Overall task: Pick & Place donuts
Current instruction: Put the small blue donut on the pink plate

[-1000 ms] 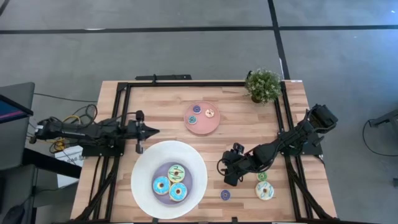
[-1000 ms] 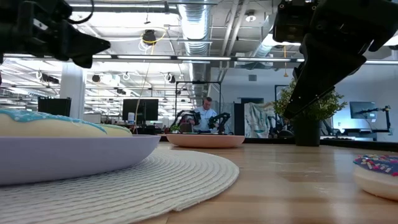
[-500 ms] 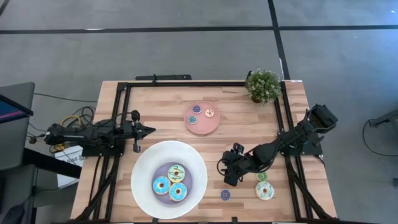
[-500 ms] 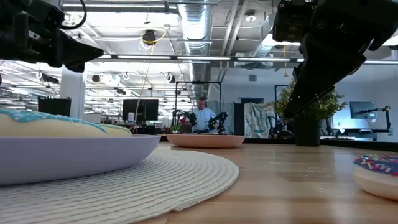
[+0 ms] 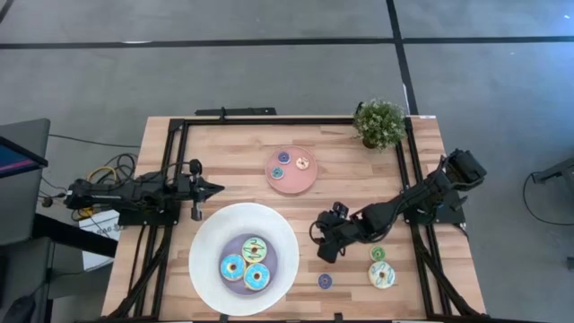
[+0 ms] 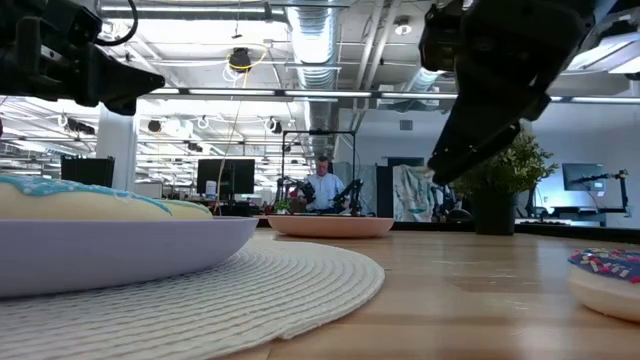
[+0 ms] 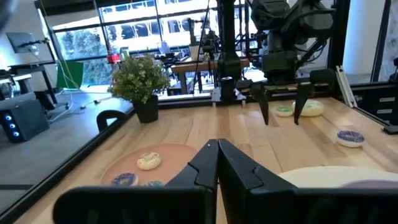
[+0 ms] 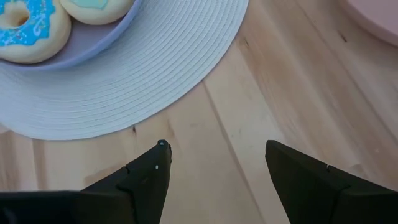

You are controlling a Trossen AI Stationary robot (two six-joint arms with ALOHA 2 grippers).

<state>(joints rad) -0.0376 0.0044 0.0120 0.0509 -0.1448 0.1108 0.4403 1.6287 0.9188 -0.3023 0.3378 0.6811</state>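
Three larger donuts lie on the lavender plate on the big white woven placemat. Three small donuts sit on the pink plate. A white sprinkled donut, a small green one and a small purple one lie flat on the wood at the near right. My right gripper hangs open above bare wood between the white placemat and these loose donuts, pointing slantwise down, with nothing between its fingers. My left gripper is shut and level at the table's left, above the wood beyond the white placemat's far rim.
A potted plant stands at the far right corner. Black frame rails run along the table's far, left and right sides. Bare wood lies between the pink plate and the right gripper. A person works in the room behind the table.
My right gripper has shifted a little toward the table's left and far side, staying open and clear of the table; the small green donut shows more fully beside the arm. My left gripper has drawn back slightly toward the table's left edge, still shut.
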